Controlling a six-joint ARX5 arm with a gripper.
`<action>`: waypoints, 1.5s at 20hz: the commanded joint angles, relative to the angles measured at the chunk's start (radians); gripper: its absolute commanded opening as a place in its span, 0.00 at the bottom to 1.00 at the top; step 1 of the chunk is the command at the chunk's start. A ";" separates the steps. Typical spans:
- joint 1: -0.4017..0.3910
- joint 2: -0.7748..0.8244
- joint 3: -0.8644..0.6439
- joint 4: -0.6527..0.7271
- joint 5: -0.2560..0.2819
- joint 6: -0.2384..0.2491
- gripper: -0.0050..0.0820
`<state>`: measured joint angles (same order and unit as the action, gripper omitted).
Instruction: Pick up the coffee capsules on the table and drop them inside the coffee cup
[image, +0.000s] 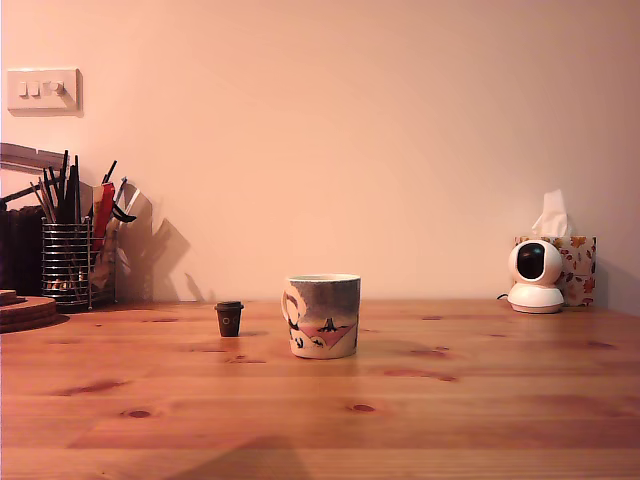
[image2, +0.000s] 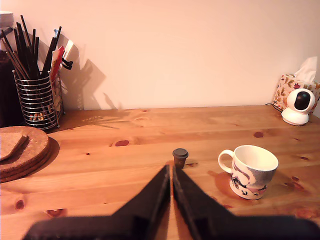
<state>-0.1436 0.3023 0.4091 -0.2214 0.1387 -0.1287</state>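
One small dark brown coffee capsule (image: 229, 318) (image2: 180, 157) stands upright on the pine table (image: 450, 420) (image2: 110, 165), just to the exterior view's left of the coffee cup (image: 323, 315) (image2: 248, 171). The cup is a squat mug with a pale rim and a pink, white and black picture; its handle faces the capsule. In the wrist view my gripper (image2: 170, 169) shows as two dark fingers pressed together, tips well above the table and not touching the capsule. Nothing is held. The arm does not appear in the exterior view.
A wire utensil holder (image: 68, 262) (image2: 37, 100) with dark utensils stands at the back on the exterior view's left, beside round cork mats (image2: 20, 150). A white camera (image: 535, 277) (image2: 298, 106) and a tissue box (image: 570, 262) sit at the back right against the wall.
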 joint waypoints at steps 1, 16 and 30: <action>0.002 -0.016 -0.018 -0.115 -0.016 -0.003 0.04; 0.002 -0.016 -0.018 -0.106 -0.038 -0.002 0.04; 0.001 0.019 -0.166 0.145 -0.023 0.058 0.04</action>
<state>-0.1436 0.3004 0.2710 -0.0917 0.1112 -0.0753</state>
